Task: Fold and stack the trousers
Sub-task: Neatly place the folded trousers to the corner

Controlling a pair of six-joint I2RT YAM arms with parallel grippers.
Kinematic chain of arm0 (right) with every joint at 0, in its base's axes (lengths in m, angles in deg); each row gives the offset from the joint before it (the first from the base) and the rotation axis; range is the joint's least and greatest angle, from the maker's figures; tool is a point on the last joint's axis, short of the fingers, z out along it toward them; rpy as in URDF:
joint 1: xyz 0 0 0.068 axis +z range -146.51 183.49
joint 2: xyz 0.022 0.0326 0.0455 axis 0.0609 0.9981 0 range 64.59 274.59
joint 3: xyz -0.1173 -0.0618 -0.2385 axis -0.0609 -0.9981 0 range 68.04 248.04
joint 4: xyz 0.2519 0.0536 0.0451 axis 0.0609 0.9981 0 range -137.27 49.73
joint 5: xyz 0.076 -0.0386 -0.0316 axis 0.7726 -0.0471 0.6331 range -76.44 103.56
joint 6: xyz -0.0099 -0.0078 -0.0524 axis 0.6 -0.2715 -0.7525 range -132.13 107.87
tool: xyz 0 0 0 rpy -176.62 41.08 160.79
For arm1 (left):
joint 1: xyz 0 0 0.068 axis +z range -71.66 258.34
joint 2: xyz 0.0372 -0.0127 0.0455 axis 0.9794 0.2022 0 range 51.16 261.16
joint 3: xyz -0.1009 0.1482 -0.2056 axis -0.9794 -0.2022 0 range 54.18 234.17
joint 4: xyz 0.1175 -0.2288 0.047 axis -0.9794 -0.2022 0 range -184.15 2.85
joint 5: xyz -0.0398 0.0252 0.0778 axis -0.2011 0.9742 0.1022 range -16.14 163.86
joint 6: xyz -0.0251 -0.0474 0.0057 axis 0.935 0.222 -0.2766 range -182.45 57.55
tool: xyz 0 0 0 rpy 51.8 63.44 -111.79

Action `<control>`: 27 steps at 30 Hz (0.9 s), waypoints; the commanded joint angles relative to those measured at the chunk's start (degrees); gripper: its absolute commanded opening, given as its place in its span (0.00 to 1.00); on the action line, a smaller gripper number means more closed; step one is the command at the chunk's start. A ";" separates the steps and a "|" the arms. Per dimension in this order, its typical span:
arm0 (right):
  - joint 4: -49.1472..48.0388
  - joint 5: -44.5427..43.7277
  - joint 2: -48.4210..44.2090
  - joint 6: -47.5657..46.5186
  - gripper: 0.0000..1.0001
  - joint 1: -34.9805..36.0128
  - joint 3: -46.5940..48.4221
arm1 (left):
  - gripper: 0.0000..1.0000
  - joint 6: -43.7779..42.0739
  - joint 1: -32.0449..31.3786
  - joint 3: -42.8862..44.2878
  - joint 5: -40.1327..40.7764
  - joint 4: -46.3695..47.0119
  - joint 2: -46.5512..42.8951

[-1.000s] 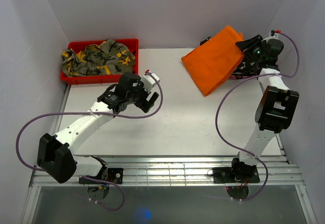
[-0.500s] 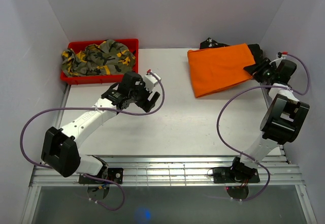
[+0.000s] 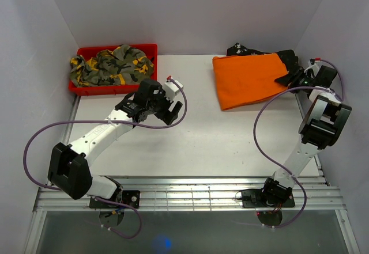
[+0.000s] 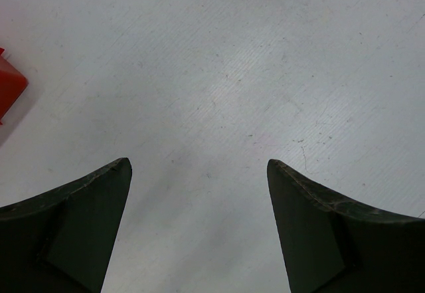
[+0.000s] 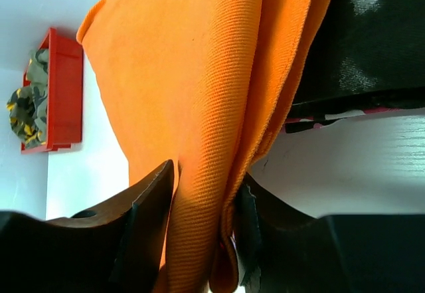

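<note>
The orange trousers [image 3: 248, 79] lie folded at the table's back right, partly on a black garment [image 3: 286, 58]. My right gripper [image 3: 291, 75] is at their right edge, shut on the trousers [image 5: 199, 107]; the folded orange cloth is pinched between its fingers [image 5: 139, 226]. My left gripper [image 3: 167, 111] is open and empty above bare table in the middle left; its fingers [image 4: 86, 206] stand wide apart over the white surface.
A red bin [image 3: 86, 52] with a green-yellow camouflage garment [image 3: 112, 64] stands at the back left; its corner shows in the left wrist view [image 4: 10, 90]. White walls close in the table on the left, back and right.
My right gripper has swung the trousers from a tilted, lifted pose down flat and moved down towards the table. My left arm has hardly moved.
</note>
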 commanded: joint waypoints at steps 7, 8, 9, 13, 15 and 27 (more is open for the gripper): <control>-0.21 9.00 -3.91 -0.25 0.08 1.12 5.94 | 0.92 2.86 0.72 1.10 -3.51 2.05 -0.10; -1.26 9.70 -4.97 0.10 0.08 2.00 5.76 | 0.92 3.56 0.72 0.92 -4.03 2.49 -0.01; -3.28 10.83 -7.07 0.02 0.08 4.01 5.24 | 0.92 3.83 0.72 0.92 -4.65 3.10 0.17; -8.64 9.09 -10.16 0.54 0.08 8.85 5.23 | 0.92 5.06 0.90 2.06 -4.30 3.20 2.19; -10.76 8.56 -9.29 2.55 0.08 10.87 6.55 | 0.91 5.33 1.25 2.94 -4.56 3.37 2.98; -15.61 4.43 -8.39 13.30 0.08 13.17 8.32 | 0.94 17.00 2.39 6.36 -15.44 12.47 9.48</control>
